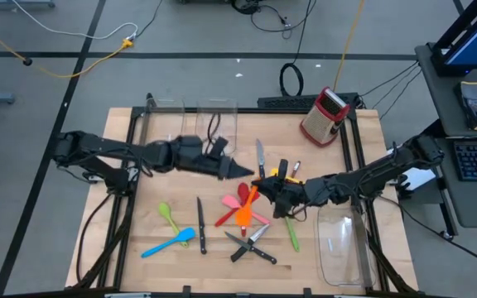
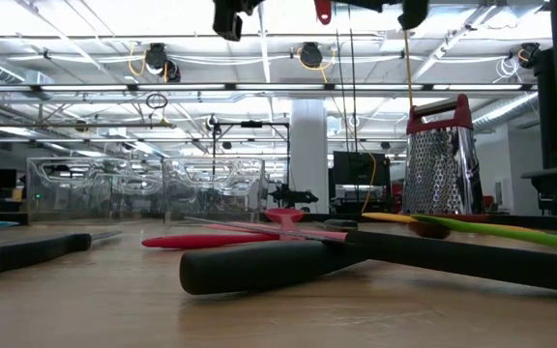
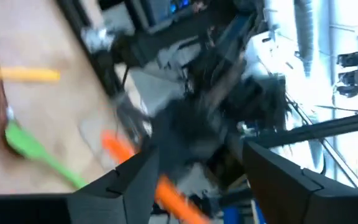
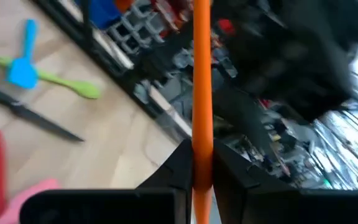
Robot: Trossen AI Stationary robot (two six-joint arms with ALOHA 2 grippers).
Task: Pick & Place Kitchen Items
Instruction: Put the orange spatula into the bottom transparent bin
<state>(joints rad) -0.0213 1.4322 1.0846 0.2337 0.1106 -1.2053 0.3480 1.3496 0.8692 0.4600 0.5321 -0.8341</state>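
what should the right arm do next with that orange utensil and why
Probably carry it toward the clear bin near the table's right edge and let go there. The right end effector is shut on the orange utensil, and the left end effector stands open, holding nothing, so the right alone has it.

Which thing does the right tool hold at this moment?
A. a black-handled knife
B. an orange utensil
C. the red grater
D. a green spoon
B: in the right wrist view, the right tool is shut on the handle of the orange utensil.
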